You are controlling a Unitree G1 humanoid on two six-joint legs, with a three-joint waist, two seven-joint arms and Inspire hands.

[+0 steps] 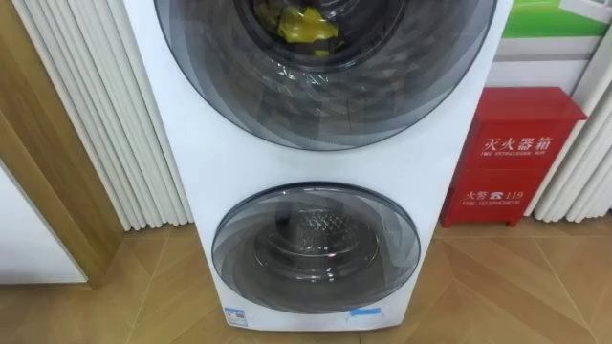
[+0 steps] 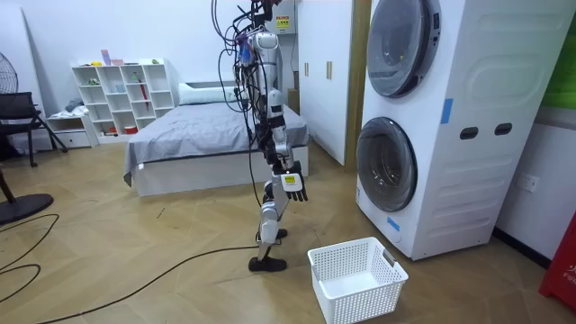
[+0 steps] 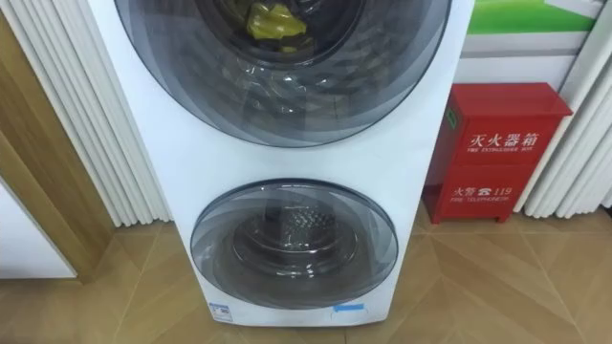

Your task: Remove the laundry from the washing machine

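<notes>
Clothes (image 1: 306, 24) first: we can see one crumpled yellow piece sitting inside the upper drum of the washing machine (image 1: 191, 143), right at the top edge of the eye views. It shows through the upper door (image 1: 325, 96), which looks shut to us. The lower door (image 1: 316, 248) is shut as well, and behind its glass we see just the bare metal drum. Both doors are round with dark tinted glass, stacked one above the other in a white body.

In the room view the robot stands upright on the wooden floor, a little way off from the machine and facing it. Going by how its body is turned, we read the visible hand as the right hand (image 2: 292, 184). It hangs at about hip height, fingers pointing down and loose, nothing in them (it's small in that view, so that's as far as we'd go).

A white plastic basket (image 2: 360, 292) sits on the floor off to the robot's right, apart from both robot and machine. A red cabinet (image 1: 512, 158) stands against the wall just beside the machine on the robot's right, and white ribbed panels (image 1: 105, 115) are on its left. Behind the robot are a bed (image 2: 198, 135) and a white shelf unit (image 2: 121, 94).
</notes>
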